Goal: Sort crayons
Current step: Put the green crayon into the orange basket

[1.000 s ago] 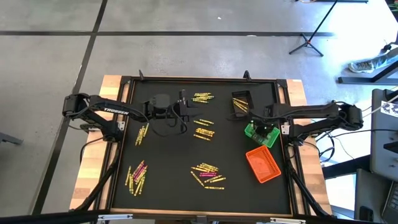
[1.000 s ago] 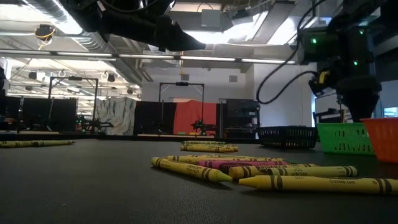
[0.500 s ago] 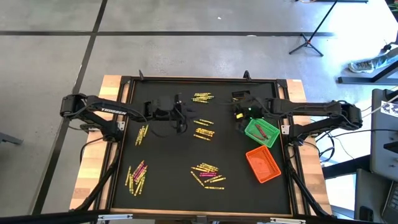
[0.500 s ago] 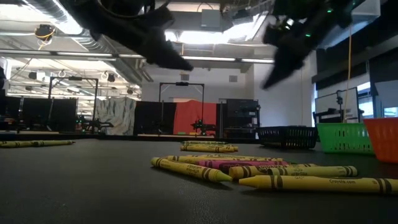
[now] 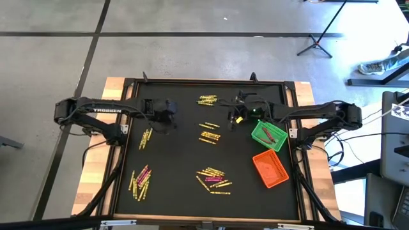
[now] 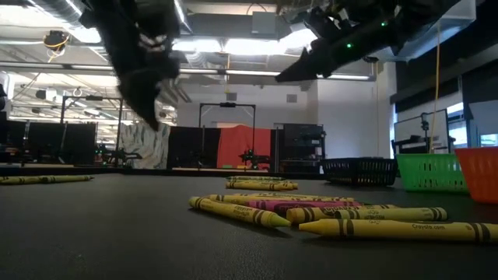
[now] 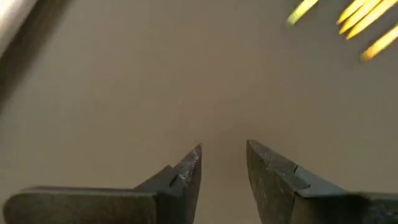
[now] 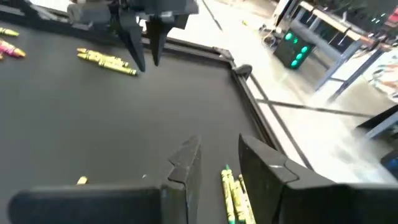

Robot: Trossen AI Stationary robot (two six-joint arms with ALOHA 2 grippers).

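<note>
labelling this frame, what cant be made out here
- Black bin, high view: largely covered by the right arm.
- Green bin contents, high view: too small to identify; the low view shows only its wall.
- Crayons, left wrist view: blurred, cut off by the edge.

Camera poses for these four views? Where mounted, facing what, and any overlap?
High: overhead, facing down; both arms, mat, green bin.
Low: mat level, facing the room; crayons, arms overhead.
Left wrist: faces bare mat past the open left gripper.
Right wrist: faces across the mat past the open right gripper.
Shared: right wrist also sees the left gripper.
</note>
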